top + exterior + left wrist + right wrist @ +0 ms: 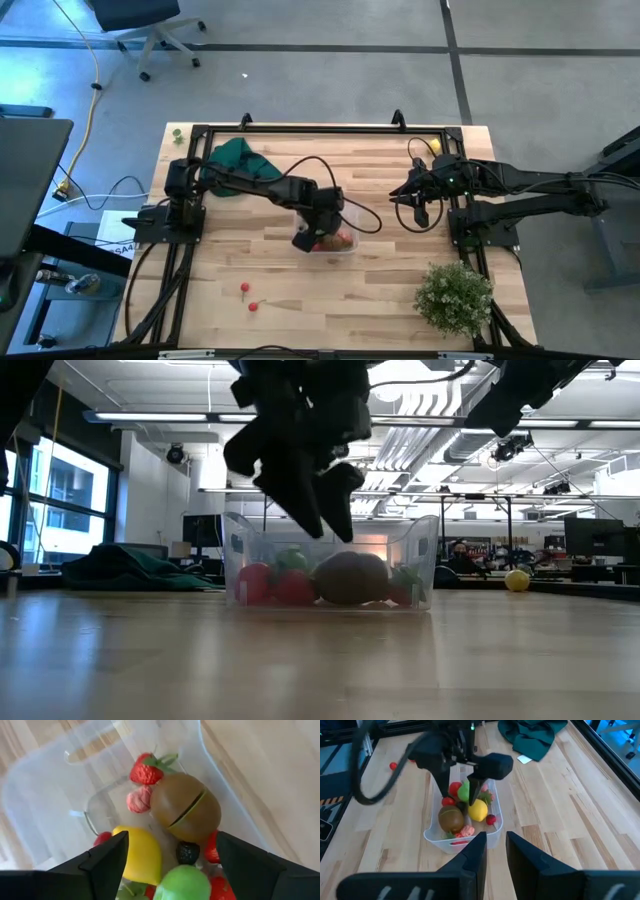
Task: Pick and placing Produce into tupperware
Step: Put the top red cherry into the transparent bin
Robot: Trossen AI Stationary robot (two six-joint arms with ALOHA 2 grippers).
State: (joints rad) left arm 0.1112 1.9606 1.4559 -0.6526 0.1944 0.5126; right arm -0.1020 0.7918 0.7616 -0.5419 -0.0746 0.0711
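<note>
The clear tupperware (347,216) stands mid-table with several produce pieces inside: a brown kiwi (186,807), a strawberry (146,770), a yellow lemon (142,854) and a green piece (181,884). My left gripper (305,240) hovers open over the tub's near-left end, fingertips (338,525) just inside the rim, straddling the green piece (464,791) without touching it. Two small red pieces (243,289) (255,305) lie on the table near the front edge. A yellow piece (435,146) lies at the far right. My right gripper (418,208) waits right of the tub, its fingers a little apart.
A dark green cloth (240,160) lies bunched at the far left of the table. A bushy pale-green plant (455,295) stands at the near right corner. Bare wood shows between the tub and the front edge, and between the tub and the right arm.
</note>
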